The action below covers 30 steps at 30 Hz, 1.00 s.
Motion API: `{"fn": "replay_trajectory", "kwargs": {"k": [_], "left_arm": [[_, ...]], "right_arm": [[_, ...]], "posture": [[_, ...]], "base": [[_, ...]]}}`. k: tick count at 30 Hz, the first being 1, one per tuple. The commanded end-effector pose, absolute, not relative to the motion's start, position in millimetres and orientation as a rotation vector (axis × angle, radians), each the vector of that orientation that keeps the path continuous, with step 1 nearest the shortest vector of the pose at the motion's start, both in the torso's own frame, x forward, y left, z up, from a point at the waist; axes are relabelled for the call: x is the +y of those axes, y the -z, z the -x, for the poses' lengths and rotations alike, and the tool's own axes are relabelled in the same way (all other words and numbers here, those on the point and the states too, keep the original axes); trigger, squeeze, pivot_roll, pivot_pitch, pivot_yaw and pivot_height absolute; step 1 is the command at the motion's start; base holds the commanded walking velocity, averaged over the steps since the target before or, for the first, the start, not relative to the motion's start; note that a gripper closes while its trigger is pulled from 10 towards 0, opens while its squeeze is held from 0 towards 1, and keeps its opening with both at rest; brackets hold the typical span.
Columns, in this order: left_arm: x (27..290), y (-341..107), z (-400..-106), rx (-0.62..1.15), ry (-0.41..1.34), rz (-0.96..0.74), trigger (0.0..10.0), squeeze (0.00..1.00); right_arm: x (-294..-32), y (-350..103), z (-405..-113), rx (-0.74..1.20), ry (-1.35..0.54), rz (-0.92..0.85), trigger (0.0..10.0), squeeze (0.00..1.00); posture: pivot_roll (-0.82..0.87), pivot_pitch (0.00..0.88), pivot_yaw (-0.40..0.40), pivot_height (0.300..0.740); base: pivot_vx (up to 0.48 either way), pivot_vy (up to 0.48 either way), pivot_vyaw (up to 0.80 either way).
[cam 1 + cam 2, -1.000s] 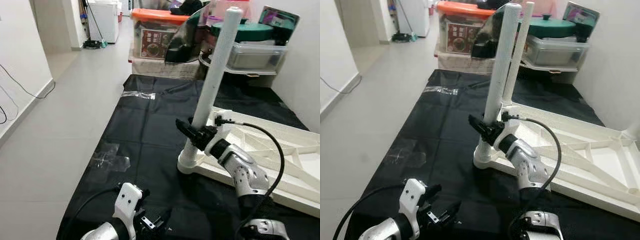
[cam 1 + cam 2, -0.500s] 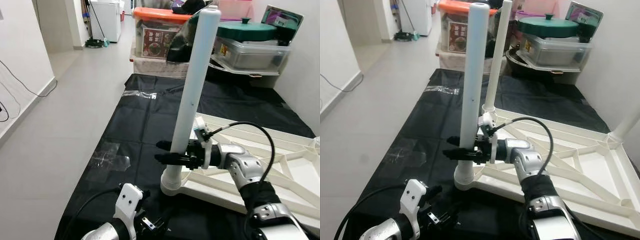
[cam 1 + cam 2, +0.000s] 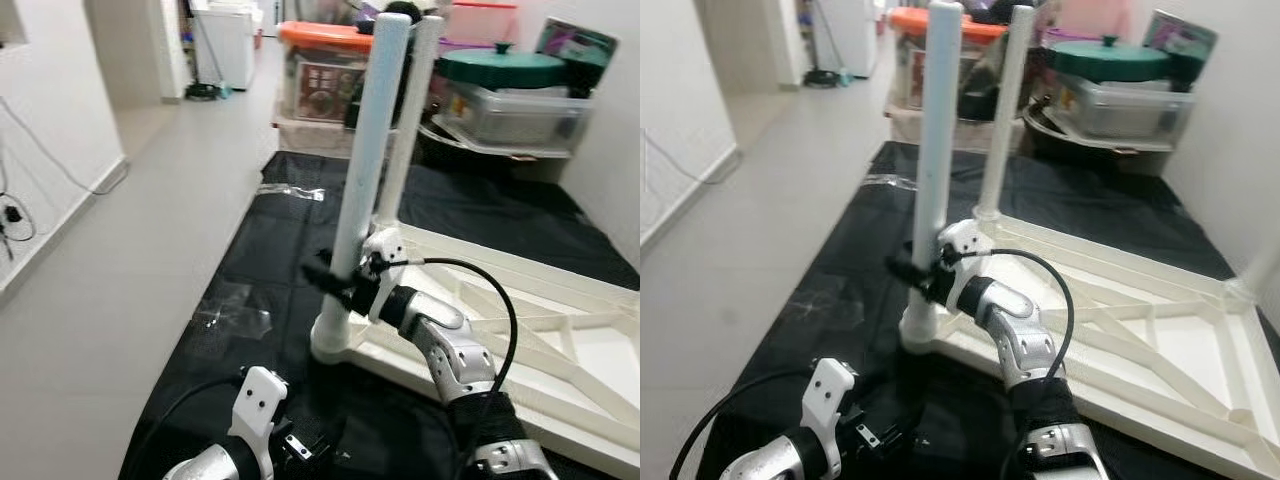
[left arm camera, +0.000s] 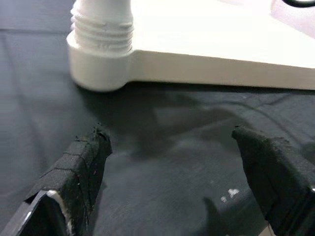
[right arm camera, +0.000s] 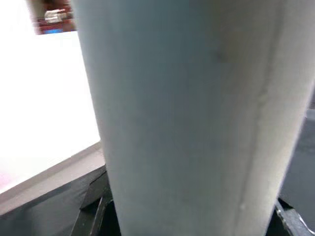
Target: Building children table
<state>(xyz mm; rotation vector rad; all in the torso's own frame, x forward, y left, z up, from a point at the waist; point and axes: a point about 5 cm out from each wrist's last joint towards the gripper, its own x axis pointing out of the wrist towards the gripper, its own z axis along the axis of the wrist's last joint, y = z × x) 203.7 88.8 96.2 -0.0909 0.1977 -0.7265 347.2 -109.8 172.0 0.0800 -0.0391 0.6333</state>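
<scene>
Children table (image 3: pixel 1160 350): white plastic, lying upside down on the black sheet, its underside ribbed with straight and diagonal struts inside a raised rim.
Black sheet (image 3: pixel 270 250): thin, creased, faintly glossy; spread over a raised table top above the pale grey tiled floor (image 3: pixel 120 250).
Clear wrap (image 3: pixel 232 308): crumpled transparent film on the sheet's left edge.
Left end effector (image 4: pixel 177 172): low over the sheet near the table's front corner; its two black, fabric-textured fingers (image 4: pixel 83 162) stand wide apart with nothing between them.
Near leg (image 3: pixel 935 130): smooth white round tube, upright with a slight lean, seated in a cylindrical corner socket (image 4: pixel 101 69) with threaded ridges just above its collar.
Right end effector (image 3: pixel 335 280): closed around the near leg low on the tube, just above the socket; black fingers either side, silver arm and a black cable loop behind.
Far leg (image 3: pixel 1002 110): second white tube, upright at the corner behind.
Storage boxes (image 3: pixel 330 75): clear tubs beyond the sheet, one with an orange lid, one with a green lid.
</scene>
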Motion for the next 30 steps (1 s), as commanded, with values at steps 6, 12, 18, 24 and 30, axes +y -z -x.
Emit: {"fn": "replay_trajectory", "kwargs": {"k": [6, 12, 18, 24, 30], "left_arm": [[87.2, -93.0, -203.2, 0.213, 0.735, 0.096, 10.0, 0.00], [86.5, -93.0, -203.4, 0.212, 0.736, 0.097, 10.0, 0.00], [86.5, -92.2, -203.2, 0.214, 0.740, 0.098, 10.0, 0.00], [86.2, -91.5, -202.9, 0.217, 0.741, 0.100, 10.0, 0.00], [86.0, -90.9, -204.2, 0.224, 0.743, 0.102, 10.0, 0.00]], "right_arm": [[-150.0, -144.7, -313.3, 0.058, 0.140, -0.025, 0.0, 0.00], [-142.4, -141.1, -306.6, 0.065, 0.238, -0.084, 0.0, 0.00], [-120.4, -146.0, -312.0, 0.061, 0.162, -0.168, 10.0, 0.00], [-111.4, -151.5, -322.3, -0.007, -0.023, -0.247, 10.0, 1.00], [-128.1, -169.3, -349.7, -0.047, -0.561, -0.224, 10.0, 0.00]], "posture": [[0.24, 0.000, -0.095, 0.740], [0.24, 0.000, -0.100, 0.740], [0.23, 0.000, -0.098, 0.740], [0.23, 0.000, -0.099, 0.740], [0.23, 0.000, -0.091, 0.740]], "base": [[0.000, 0.000, 0.00], [0.000, 0.000, 0.00], [0.000, 0.000, 0.00], [0.000, 0.000, 0.00], [0.000, 0.000, 0.00]]}}
